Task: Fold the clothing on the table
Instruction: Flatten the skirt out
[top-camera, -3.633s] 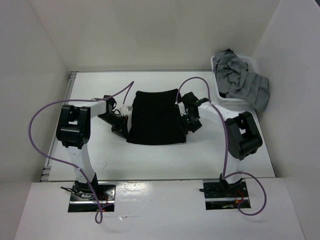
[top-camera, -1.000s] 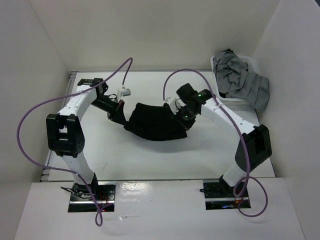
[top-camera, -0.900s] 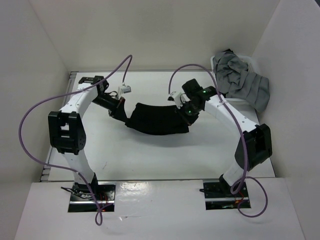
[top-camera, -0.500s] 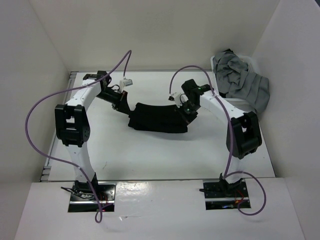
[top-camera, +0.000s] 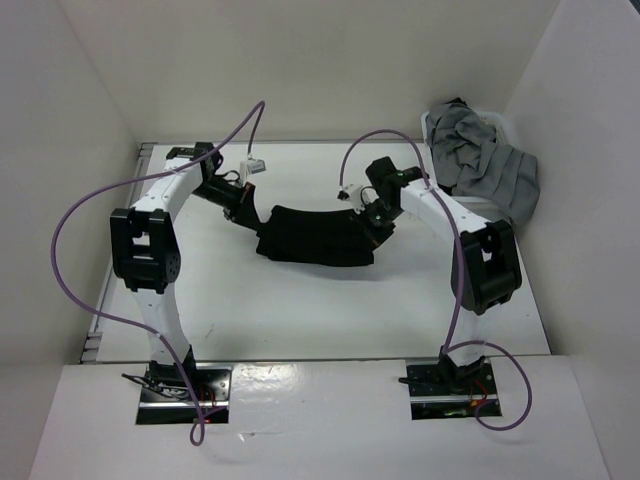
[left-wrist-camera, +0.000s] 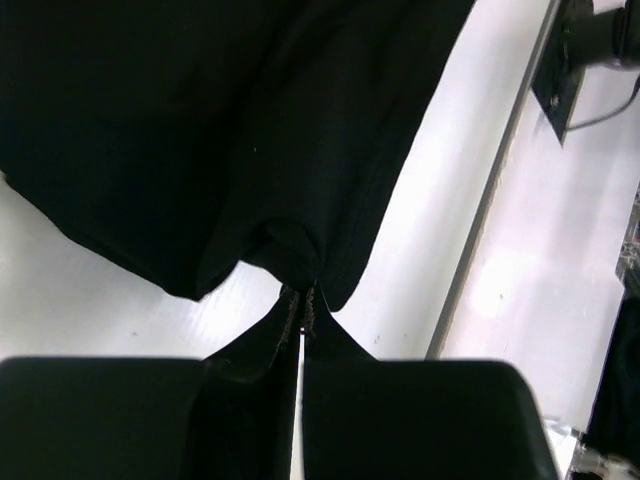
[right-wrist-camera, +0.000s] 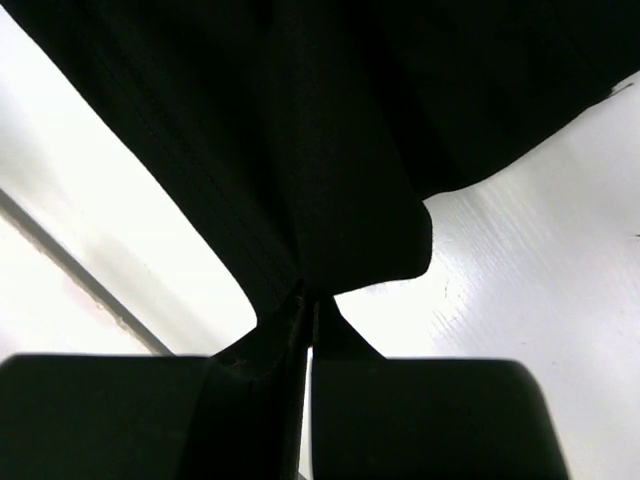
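Overhead, the clothing (top-camera: 315, 235) is a plain black band of soft fabric doubled over on itself, bowed in a shallow arc with its ends turned toward the far edge of the table (top-camera: 300, 310). It sits about midway between the left and right edges, nearer the far edge than the near one. The left gripper (top-camera: 246, 211) meets its left end and the right gripper (top-camera: 373, 223) its right end. A heap of grey garments (top-camera: 485, 160) spills from a white basket (top-camera: 445, 198) at the far right corner. From the left wrist, the left gripper (left-wrist-camera: 303, 298) has its fingers pressed together on a small pinch of the clothing (left-wrist-camera: 200, 130), which spreads away dark and unmarked, with a stitched hem line running along it above the white table (left-wrist-camera: 80, 300). From the right wrist, the right gripper (right-wrist-camera: 305, 295) is likewise clamped on a fold of the clothing (right-wrist-camera: 330, 130), whose layers overlap, seam lines faintly visible, with the table (right-wrist-camera: 520, 280) bright beyond.
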